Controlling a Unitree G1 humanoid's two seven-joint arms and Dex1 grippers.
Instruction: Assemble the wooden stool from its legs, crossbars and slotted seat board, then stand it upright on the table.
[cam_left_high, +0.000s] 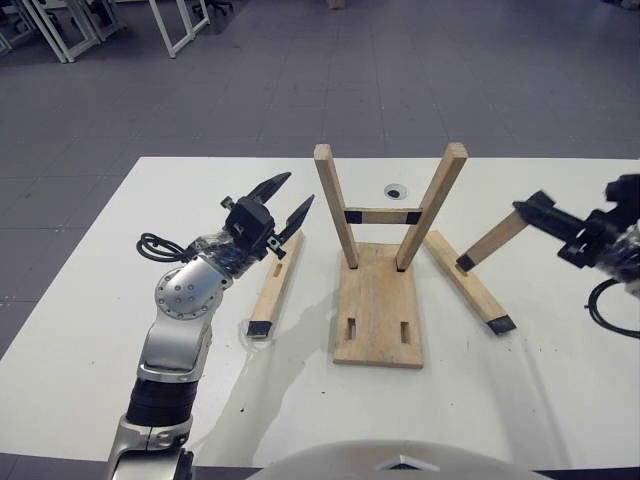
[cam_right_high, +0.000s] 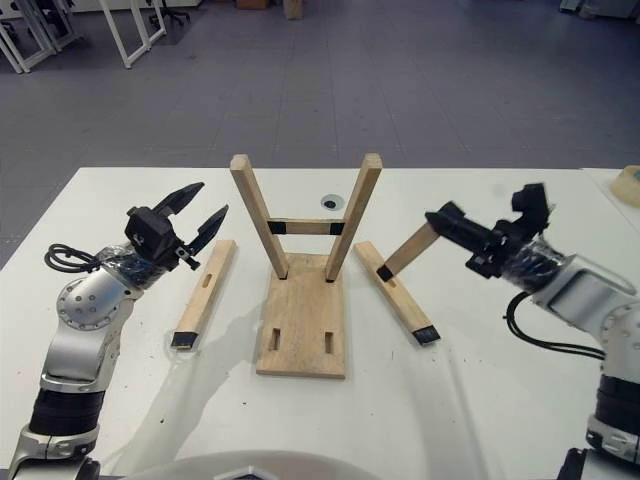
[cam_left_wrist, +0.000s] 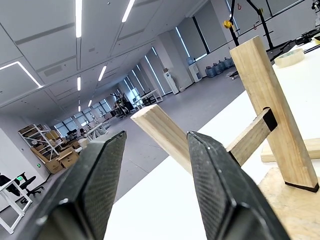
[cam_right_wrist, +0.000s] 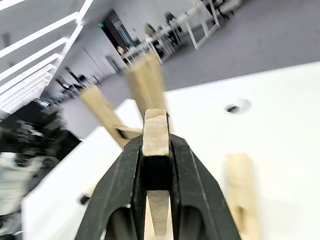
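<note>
Wooden seat board (cam_left_high: 378, 340) lies flat near the middle of the white table (cam_left_high: 90, 330), and we see two bare slots at its near end. At its far end two legs (cam_left_high: 336, 205) stand upright, leaning apart, joined by a crossbar (cam_left_high: 384, 216). A third leg (cam_left_high: 274, 285) lies flat just left of the board and a fourth leg (cam_left_high: 470, 282) lies to its right, angled toward the right edge. The right gripper (cam_right_high: 440, 222) pinches a short bar (cam_left_high: 492, 241) at its upper end. The bar slants down toward the fourth leg, and we cannot tell whether the two touch. The left gripper (cam_left_high: 297, 190) hangs over the third leg's far end, jaws spread and holding nothing. Behind the stool, a small round hole (cam_left_high: 396, 189) sits near the far edge.
</note>
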